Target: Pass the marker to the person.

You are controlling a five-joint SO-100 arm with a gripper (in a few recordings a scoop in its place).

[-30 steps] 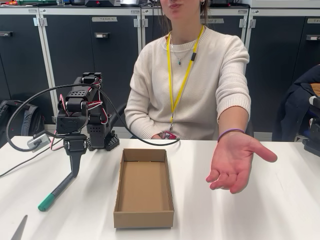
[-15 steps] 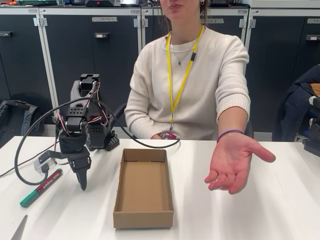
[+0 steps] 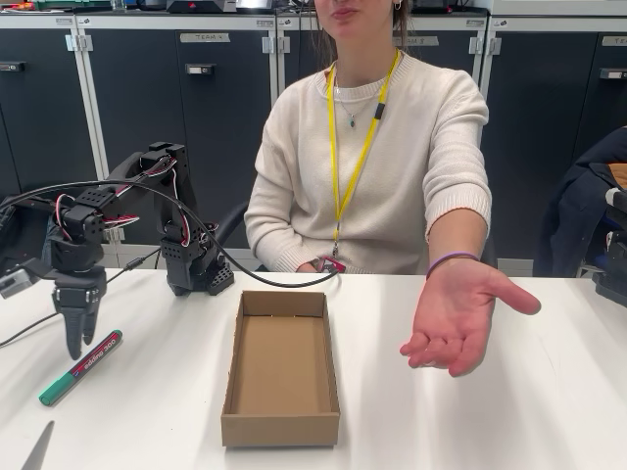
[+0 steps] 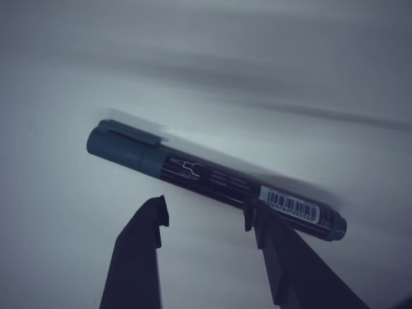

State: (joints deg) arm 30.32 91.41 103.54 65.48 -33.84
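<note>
Black gripper (image 4: 203,215): fingers spread wide, holding nothing, poised just above the marker (image 4: 212,178).
Marker: flat on the white table (image 3: 529,411), left of the cardboard box (image 3: 282,367).
Person's hand (image 3: 458,321): palm up, well apart.
Risk: off-centre closing could roll the barrel away.

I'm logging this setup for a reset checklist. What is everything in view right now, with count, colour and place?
marker: one, green cap, black barrel, red label; flat on the table, left of the box.
cardboard box: one, brown, open, table centre.
table: one, white.
cabinets: dark, behind.
person: one, cream sweater, yellow lanyard, seated behind the table.
hand: one, palm up, right of the box.
gripper: one, black, fingers open, just above the marker.
</note>
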